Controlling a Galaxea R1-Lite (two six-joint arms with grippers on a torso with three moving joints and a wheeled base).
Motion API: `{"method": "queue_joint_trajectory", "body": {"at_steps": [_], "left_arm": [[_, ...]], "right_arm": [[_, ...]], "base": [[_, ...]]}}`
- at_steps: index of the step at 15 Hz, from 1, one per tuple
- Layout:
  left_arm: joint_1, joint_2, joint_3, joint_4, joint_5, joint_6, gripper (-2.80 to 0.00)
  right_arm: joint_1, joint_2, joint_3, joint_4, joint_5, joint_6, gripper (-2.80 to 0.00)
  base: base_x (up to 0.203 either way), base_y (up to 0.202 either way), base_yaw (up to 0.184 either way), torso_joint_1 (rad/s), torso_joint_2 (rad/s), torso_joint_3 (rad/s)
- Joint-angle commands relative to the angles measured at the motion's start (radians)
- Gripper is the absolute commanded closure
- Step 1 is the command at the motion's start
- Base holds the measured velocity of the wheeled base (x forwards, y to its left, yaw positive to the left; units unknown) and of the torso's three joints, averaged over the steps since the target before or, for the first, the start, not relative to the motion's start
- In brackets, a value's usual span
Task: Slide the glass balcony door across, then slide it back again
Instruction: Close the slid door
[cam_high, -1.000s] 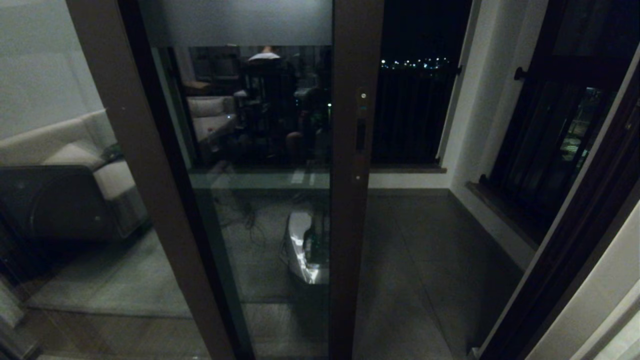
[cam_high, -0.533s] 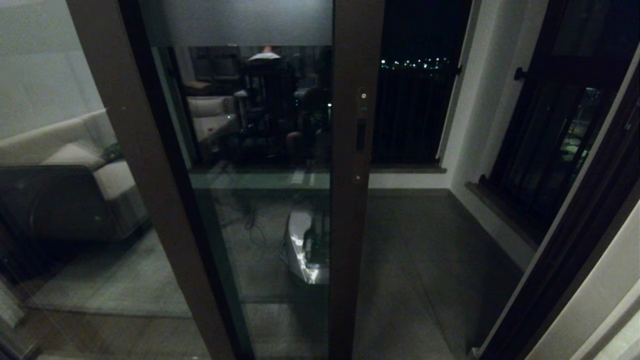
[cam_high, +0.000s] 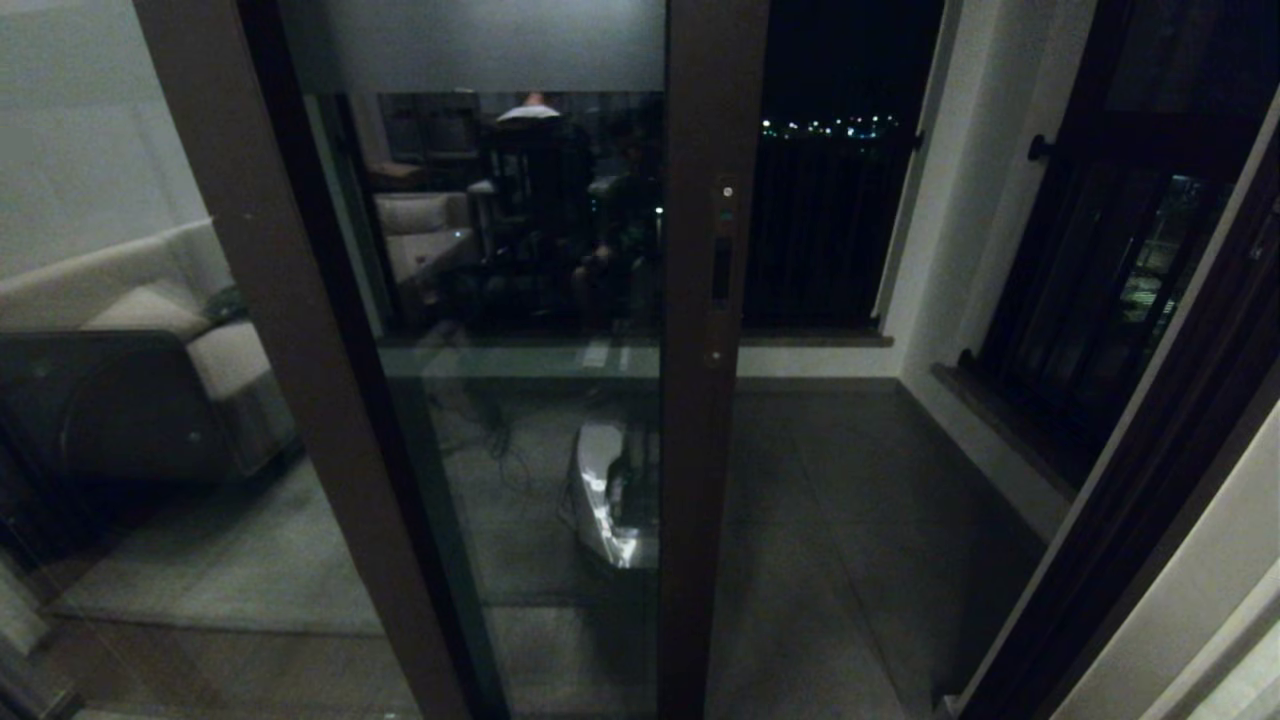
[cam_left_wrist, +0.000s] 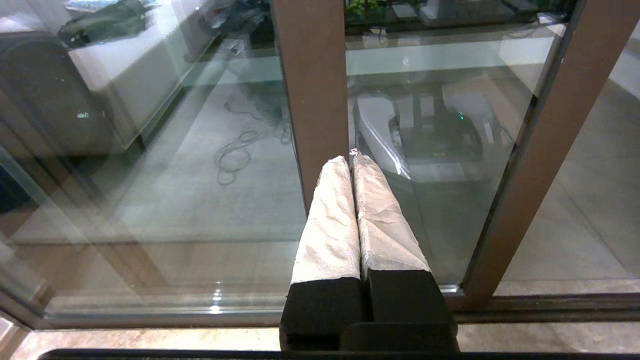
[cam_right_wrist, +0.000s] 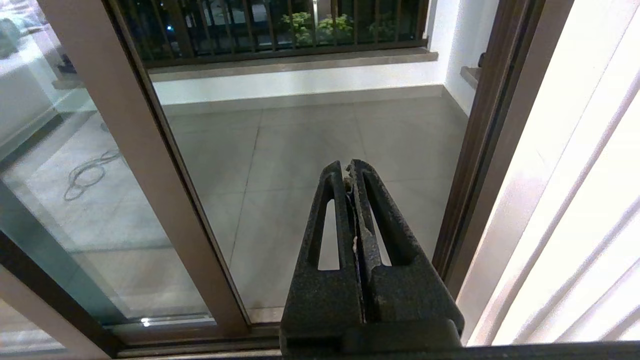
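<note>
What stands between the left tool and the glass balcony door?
Nothing visible. The left tool, shut and wrapped in white cloth, hangs low before the glass balcony door with only open air between them. The handle slot higher on its stile is also unblocked.

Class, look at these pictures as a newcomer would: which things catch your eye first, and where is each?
First, the door: its brown stile runs top to bottom mid-frame in the head view, handle slot on it, the gap to its right opening onto the balcony floor. Then the left gripper, shut, white-wrapped fingers pointing at the glass, and the right gripper, shut, facing the gap.
</note>
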Motion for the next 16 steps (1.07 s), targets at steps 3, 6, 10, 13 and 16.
{"method": "queue_joint_trajectory", "body": {"at_steps": [3, 6, 10, 13, 16], "left_arm": [[0.000, 0.000, 0.001, 0.002, -0.001, 0.001, 0.00], [0.000, 0.000, -0.001, 0.002, 0.000, 0.001, 0.00], [0.000, 0.000, -0.001, 0.002, 0.001, 0.001, 0.00], [0.000, 0.000, -0.001, 0.002, -0.001, 0.001, 0.00], [0.000, 0.000, -0.001, 0.002, 0.001, 0.001, 0.00]], "right_arm": [[0.000, 0.000, 0.000, -0.001, -0.002, -0.001, 0.00], [0.000, 0.006, -0.076, -0.011, 0.003, -0.013, 0.00], [0.001, 0.243, -0.361, 0.044, 0.056, -0.013, 0.00], [0.002, 0.537, -0.583, 0.056, 0.163, -0.002, 0.00], [0.028, 0.836, -0.805, 0.106, 0.278, 0.013, 0.00]], "base": [[0.000, 0.000, 0.000, 0.000, 0.00, 0.000], [0.000, 0.000, 0.000, 0.000, 0.00, 0.000], [0.000, 0.000, 0.000, 0.000, 0.00, 0.000], [0.000, 0.000, 0.000, 0.000, 0.00, 0.000], [0.000, 0.000, 0.000, 0.000, 0.00, 0.000]]}}
